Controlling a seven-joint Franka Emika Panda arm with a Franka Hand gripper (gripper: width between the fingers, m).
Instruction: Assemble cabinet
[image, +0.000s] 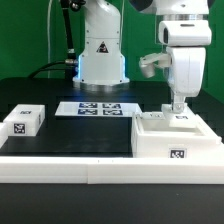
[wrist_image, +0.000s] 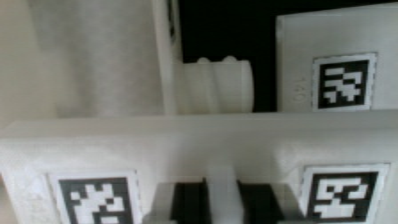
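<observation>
The white cabinet body (image: 172, 138) lies at the exterior view's right front, with a marker tag on its front face. My gripper (image: 178, 108) points straight down onto its top near the back edge. In the wrist view the gripper (wrist_image: 226, 205) has its two dark fingers close together, with a thin white panel edge (wrist_image: 226, 195) between them. A white panel (wrist_image: 196, 145) with two tags runs across that view. Behind it stand a ridged white post (wrist_image: 222, 85) and another tagged white part (wrist_image: 338, 70). A small tagged white piece (image: 24, 122) lies at the exterior view's left.
The marker board (image: 98, 108) lies flat in the middle back, in front of the robot base (image: 100, 55). The black mat (image: 85, 135) goes on beyond a white rail in front.
</observation>
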